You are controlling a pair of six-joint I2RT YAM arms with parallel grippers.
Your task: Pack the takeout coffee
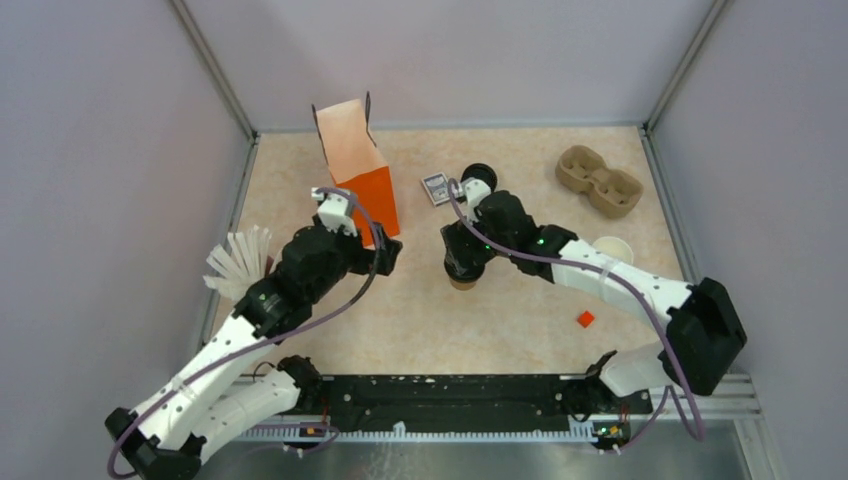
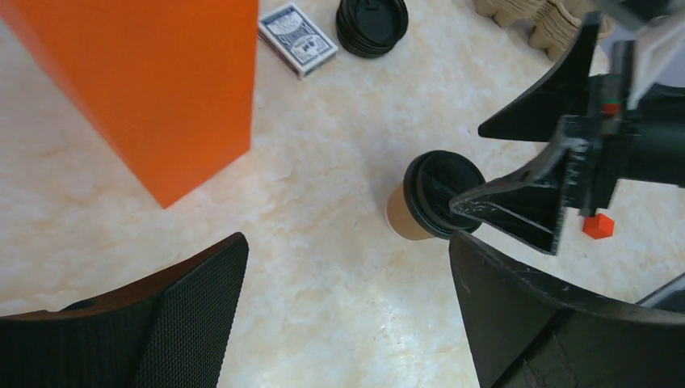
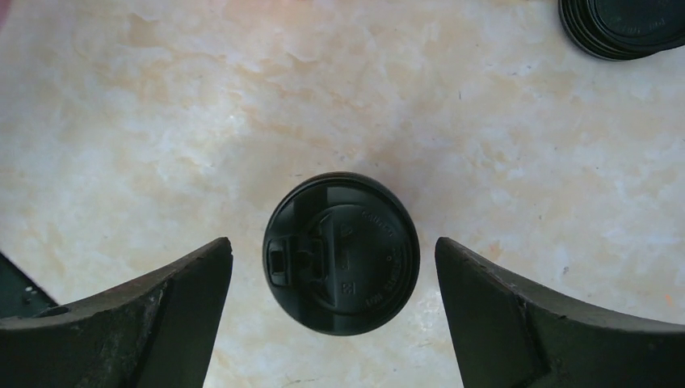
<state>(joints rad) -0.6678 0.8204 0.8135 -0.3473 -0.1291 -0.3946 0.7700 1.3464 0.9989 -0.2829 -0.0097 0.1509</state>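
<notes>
The takeout coffee cup (image 2: 401,218) is kraft-tan with a black lid (image 3: 341,252) on it, and it stands upright on the table. In the top view part of its black lid and its tan base (image 1: 462,284) show under my right gripper (image 1: 462,266). My right gripper (image 3: 331,246) is open and hangs right above the cup, with one finger on each side of the lid and neither touching it. My left gripper (image 2: 347,242) is open and empty, over bare table to the left of the cup, next to the orange bag (image 1: 362,175). The bag (image 2: 161,81) stands upright with its top open.
A stack of black lids (image 1: 478,176) and a card deck (image 1: 436,187) lie behind the cup. A brown pulp carrier (image 1: 598,180) sits at the back right. A white-inside cup stack (image 1: 612,247) and a small red block (image 1: 585,318) are at the right. White utensils (image 1: 240,262) lie at the left edge.
</notes>
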